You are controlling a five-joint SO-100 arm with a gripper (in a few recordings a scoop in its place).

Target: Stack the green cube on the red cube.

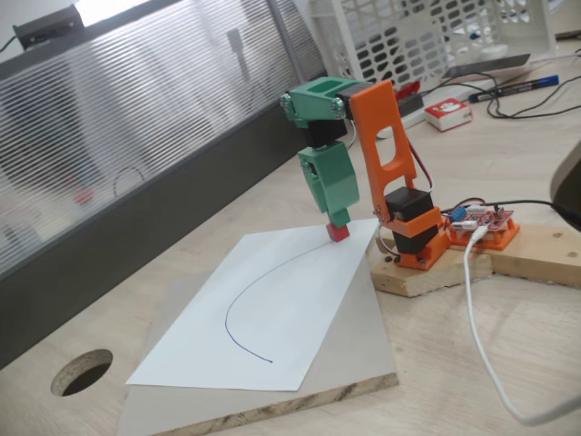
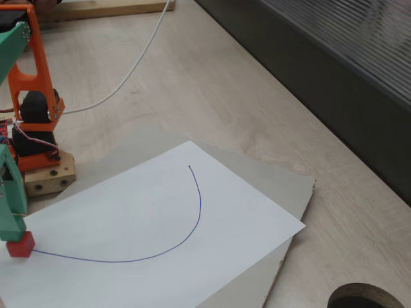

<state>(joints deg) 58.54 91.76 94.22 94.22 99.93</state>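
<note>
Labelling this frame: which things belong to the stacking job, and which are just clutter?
Job: red cube; hand directly above it; the green cube can't be told apart from the green hand.
Lying about: paper with a pen line; basket; red-and-white box; pen; white cable.

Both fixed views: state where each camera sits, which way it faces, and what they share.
A fixed view: low beside the table, looking across the white paper at the arm; orange base, green links and the hand over the red cube show.
Another fixed view: higher, looking down along the paper toward the dark wall panel; base and hand sit at the picture's left edge.
Shared: paper, its blue curved line, red cube, round table hole.
</note>
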